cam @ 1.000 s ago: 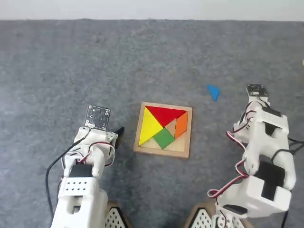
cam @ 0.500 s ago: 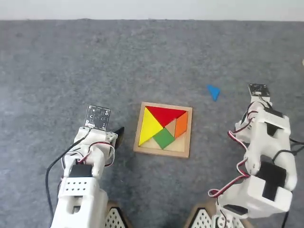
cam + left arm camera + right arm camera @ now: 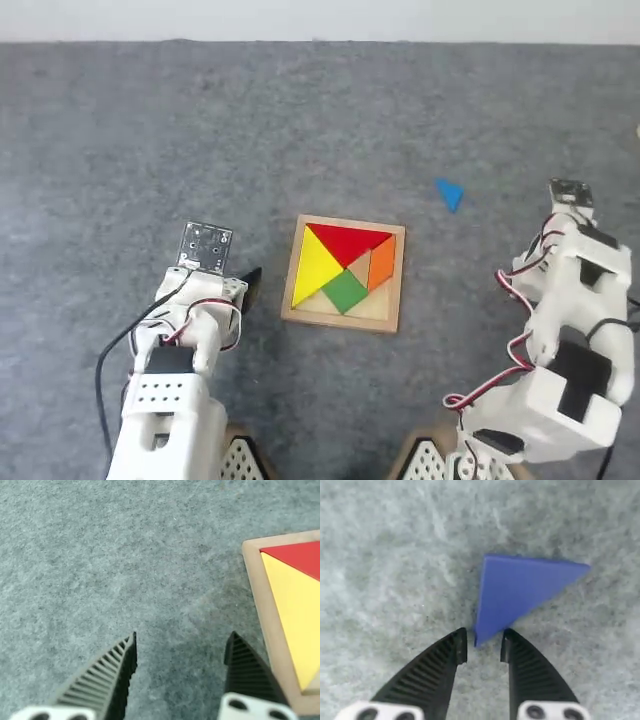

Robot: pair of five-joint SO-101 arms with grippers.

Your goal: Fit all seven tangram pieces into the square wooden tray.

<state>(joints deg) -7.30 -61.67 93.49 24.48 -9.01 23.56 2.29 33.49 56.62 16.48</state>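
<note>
The square wooden tray (image 3: pixel 341 321) lies mid-table and holds a red triangle (image 3: pixel 345 242), a yellow triangle (image 3: pixel 315 265), a green piece (image 3: pixel 345 291) and an orange piece (image 3: pixel 381 265). A small blue triangle (image 3: pixel 450 194) lies on the carpet to the tray's upper right. My right gripper (image 3: pixel 482 642) is partly open at the corner of a blue-violet triangle (image 3: pixel 520 590) that sticks out ahead of the fingertips. The right arm (image 3: pixel 570 260) stands at the table's right side and hides that piece from above. My left gripper (image 3: pixel 180 647) is open over bare carpet beside the tray's left rim (image 3: pixel 260 590).
Grey carpet covers the whole table. Bare wood shows along the tray's lower edge (image 3: pixel 370 310). The left arm (image 3: pixel 185 340) stands left of the tray, the table's far edge runs along the back wall.
The right arm has shifted to the right, away from the tray. The left arm, the tray and the small blue triangle have not moved.
</note>
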